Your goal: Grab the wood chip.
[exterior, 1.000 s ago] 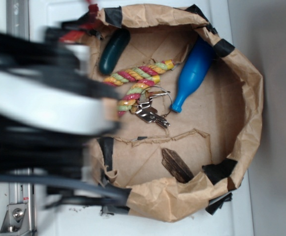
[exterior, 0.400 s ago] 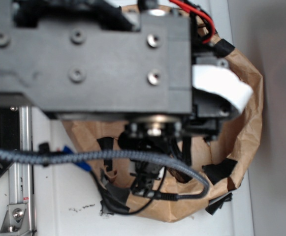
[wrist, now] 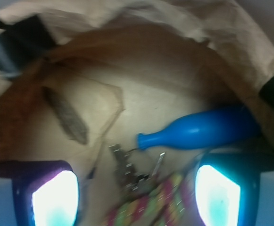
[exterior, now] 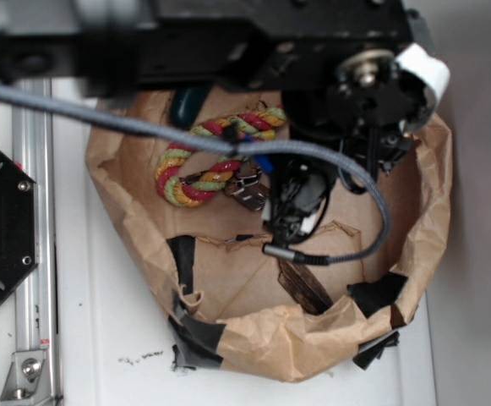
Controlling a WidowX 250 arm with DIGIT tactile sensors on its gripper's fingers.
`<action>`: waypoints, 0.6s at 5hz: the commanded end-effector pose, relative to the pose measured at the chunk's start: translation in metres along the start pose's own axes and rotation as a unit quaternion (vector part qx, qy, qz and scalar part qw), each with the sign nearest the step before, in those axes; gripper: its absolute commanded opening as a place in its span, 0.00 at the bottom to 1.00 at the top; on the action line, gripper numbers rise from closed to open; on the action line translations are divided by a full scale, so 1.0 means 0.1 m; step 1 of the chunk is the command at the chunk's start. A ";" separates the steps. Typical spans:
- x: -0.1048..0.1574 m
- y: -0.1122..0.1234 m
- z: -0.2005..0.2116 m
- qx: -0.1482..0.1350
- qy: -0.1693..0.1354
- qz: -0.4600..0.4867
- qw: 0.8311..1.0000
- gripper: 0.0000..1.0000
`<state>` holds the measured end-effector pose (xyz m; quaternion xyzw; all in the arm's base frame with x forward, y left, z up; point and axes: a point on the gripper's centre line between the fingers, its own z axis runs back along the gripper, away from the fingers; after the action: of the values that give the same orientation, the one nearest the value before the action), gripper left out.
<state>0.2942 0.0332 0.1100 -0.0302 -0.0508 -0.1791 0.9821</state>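
- One relation governs my next move: the wood chip lies off to the upper left of my pincer in the wrist view, not between my fingers, which frame the keys and rope toy instead.
- Chip's long axis runs on a diagonal, from upper left down to lower right in the wrist view; my jaws will need turning to close across its narrow width, I judge.
- Chip rests flat on the floor of the paper bag, near the bag's wall and a patch of black tape; in the exterior view part of it shows just below my wrist, close to the cable.
- Blue bottle lies on the opposite side, well apart from the chip.
- Pincer stands wide apart, holding nothing.
- Arm reaches over the bag from above, wrist pointing down into it, hovering clear of the bag floor as far as I can tell.
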 end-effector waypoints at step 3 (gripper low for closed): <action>0.26 -0.87 -0.77 0.037 0.024 -0.215 0.976 1.00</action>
<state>0.2929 -0.0490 0.0318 0.0134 -0.0223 -0.3703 0.9286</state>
